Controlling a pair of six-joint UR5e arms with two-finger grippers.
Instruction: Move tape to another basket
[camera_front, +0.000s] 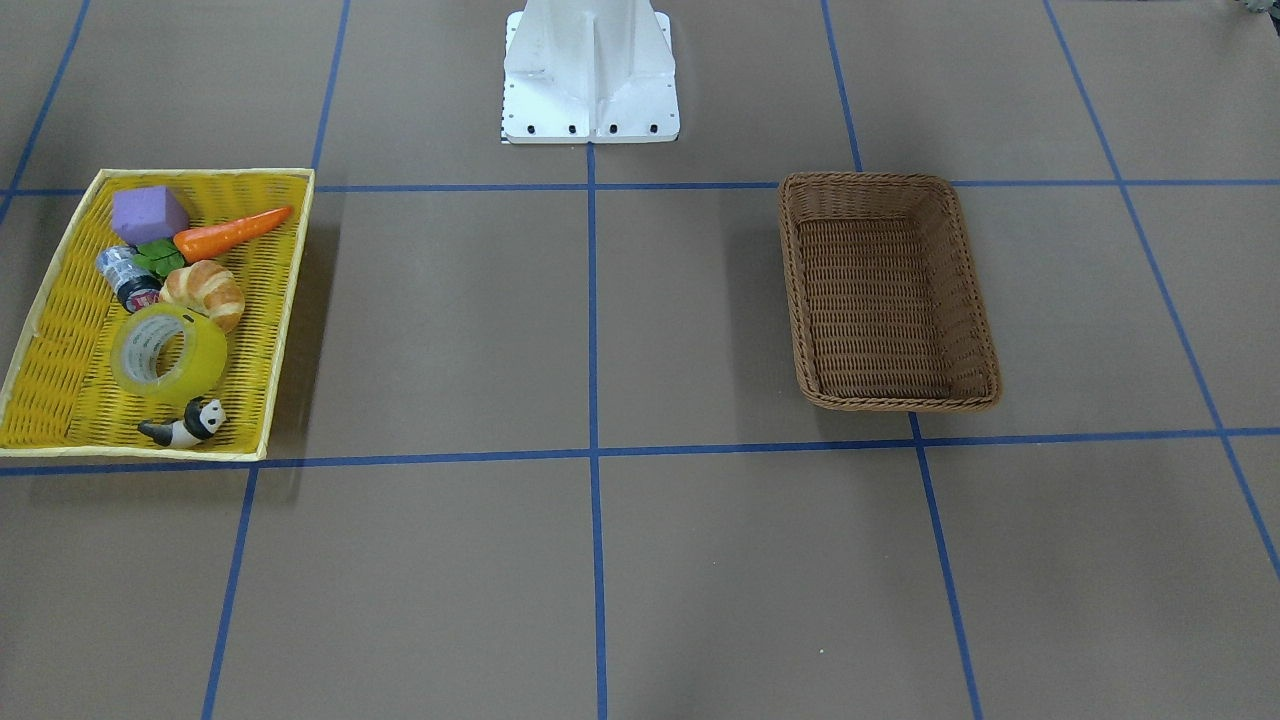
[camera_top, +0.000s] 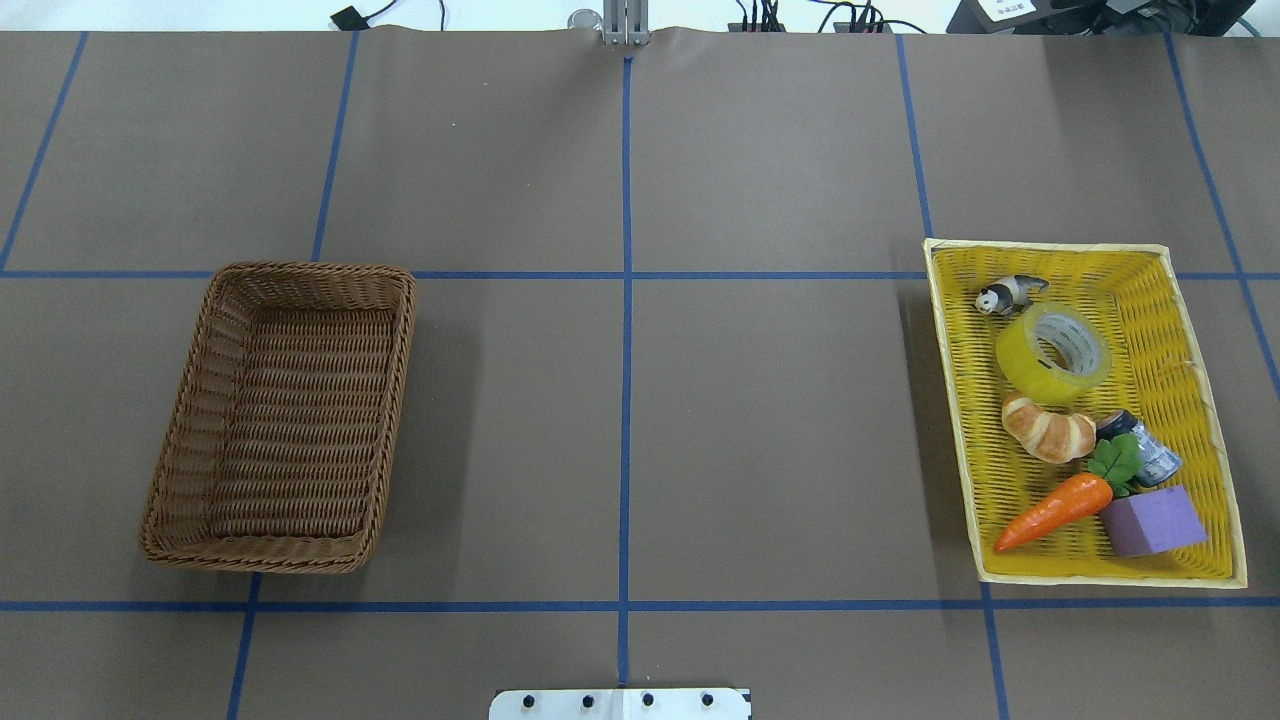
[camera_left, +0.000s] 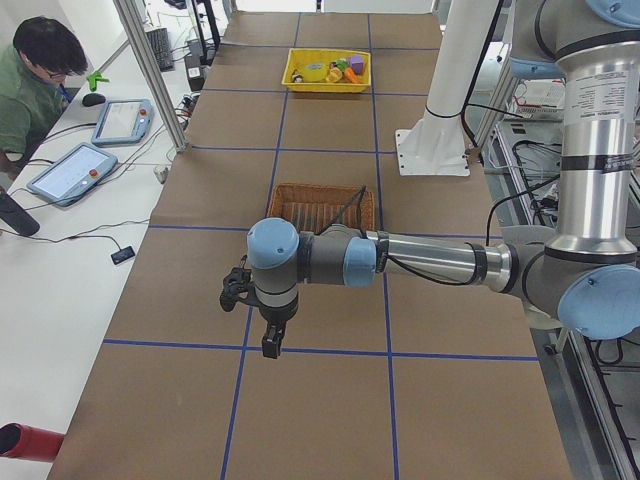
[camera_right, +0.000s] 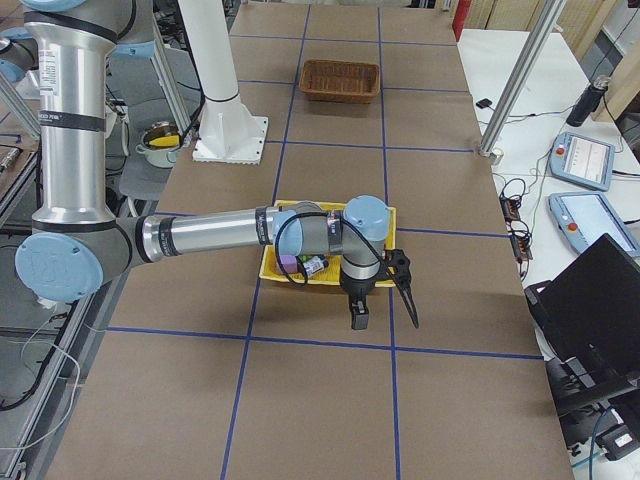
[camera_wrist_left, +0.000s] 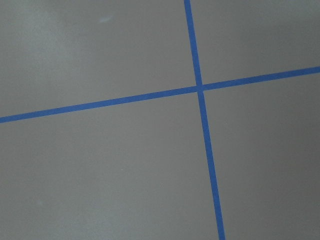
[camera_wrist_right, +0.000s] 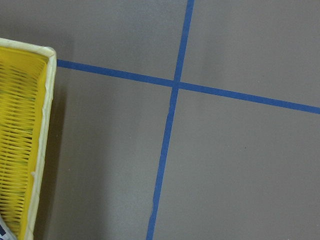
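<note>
The yellow translucent tape (camera_front: 168, 354) lies flat in the shallow yellow tray (camera_front: 60, 330), between a croissant and a panda figure; it also shows in the overhead view (camera_top: 1053, 353). The brown wicker basket (camera_front: 870, 180) stands empty on the other side of the table (camera_top: 300, 268). My left gripper (camera_left: 255, 320) shows only in the exterior left view, hanging over bare table short of the basket (camera_left: 320, 186). My right gripper (camera_right: 385, 310) shows only in the exterior right view, beside the tray's near edge (camera_right: 300, 283). I cannot tell whether either is open or shut.
The tray also holds a croissant (camera_top: 1048, 430), a carrot (camera_top: 1055, 508), a purple block (camera_top: 1150, 520), a small silver-black cylinder (camera_top: 1140, 450) and a panda figure (camera_top: 1010, 294). The robot's white base (camera_front: 590, 75) stands at mid table. An operator (camera_left: 35, 85) sits beside the table.
</note>
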